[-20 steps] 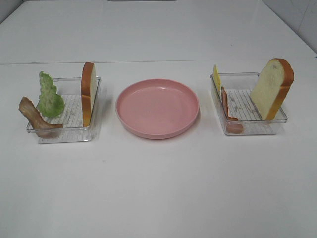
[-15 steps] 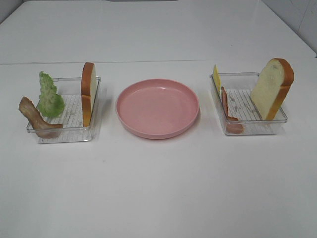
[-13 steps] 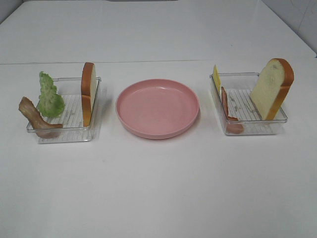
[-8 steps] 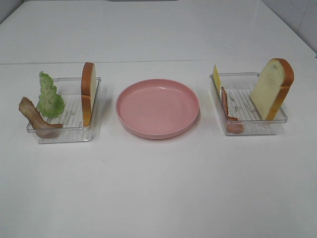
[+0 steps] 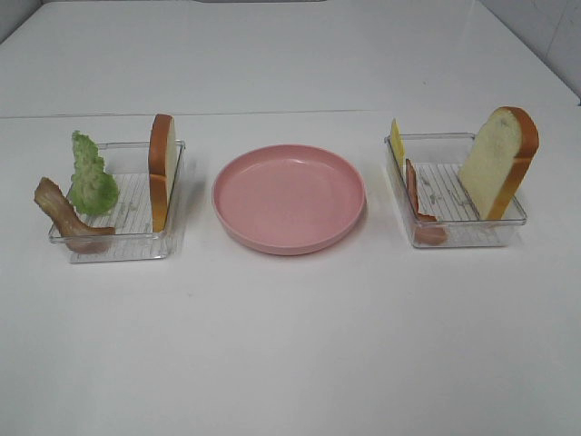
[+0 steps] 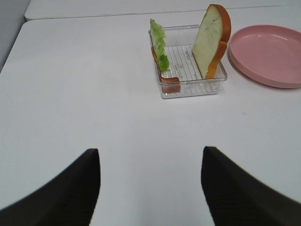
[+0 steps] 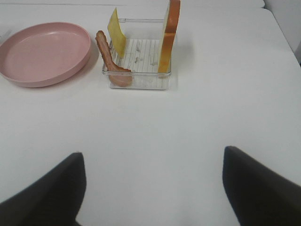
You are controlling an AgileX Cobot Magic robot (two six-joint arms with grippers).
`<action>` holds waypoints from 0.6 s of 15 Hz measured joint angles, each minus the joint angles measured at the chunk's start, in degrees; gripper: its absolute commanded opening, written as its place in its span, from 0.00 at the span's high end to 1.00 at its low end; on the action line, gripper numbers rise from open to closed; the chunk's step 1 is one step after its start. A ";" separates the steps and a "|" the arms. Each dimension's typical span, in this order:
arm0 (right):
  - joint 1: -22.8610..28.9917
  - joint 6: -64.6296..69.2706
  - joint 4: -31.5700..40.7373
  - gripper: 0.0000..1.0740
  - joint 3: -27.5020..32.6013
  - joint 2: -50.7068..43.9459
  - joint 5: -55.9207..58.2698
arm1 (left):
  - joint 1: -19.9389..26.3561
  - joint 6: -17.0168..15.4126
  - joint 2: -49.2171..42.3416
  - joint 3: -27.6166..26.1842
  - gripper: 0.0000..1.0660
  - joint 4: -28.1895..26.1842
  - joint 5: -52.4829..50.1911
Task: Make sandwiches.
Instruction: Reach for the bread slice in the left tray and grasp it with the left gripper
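White, orange-crusted bread slices [image 5: 163, 168] [image 5: 497, 163] stand in trays [image 5: 127, 247] [image 5: 472, 234]; left fingers [image 6: 66, 193], right fingers [image 7: 47, 193] spread.

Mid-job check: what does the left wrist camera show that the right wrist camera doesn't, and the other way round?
Left wrist only: the left tray holding lettuce, the left bacon strip and the left bread slice. Right wrist only: the right tray with cheese, the right bacon strip and the right bread slice. Both: the pink plate, the white table, and each arm's own jaws, open with nothing between them.
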 measured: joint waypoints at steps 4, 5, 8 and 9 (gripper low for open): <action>0.00 0.00 0.00 0.29 0.00 0.00 0.00 | 0.00 0.00 0.06 0.00 0.44 0.00 -0.17; 0.00 0.00 0.00 0.29 0.00 0.00 0.00 | 0.00 0.00 0.29 -0.11 0.44 0.00 -0.29; 0.00 0.00 0.00 0.29 0.00 0.00 0.00 | 0.00 -0.40 5.96 -1.66 0.44 -1.43 -9.00; 0.00 0.00 0.00 0.29 0.00 0.00 0.00 | 0.00 -0.86 9.51 -1.72 0.44 -2.92 -12.66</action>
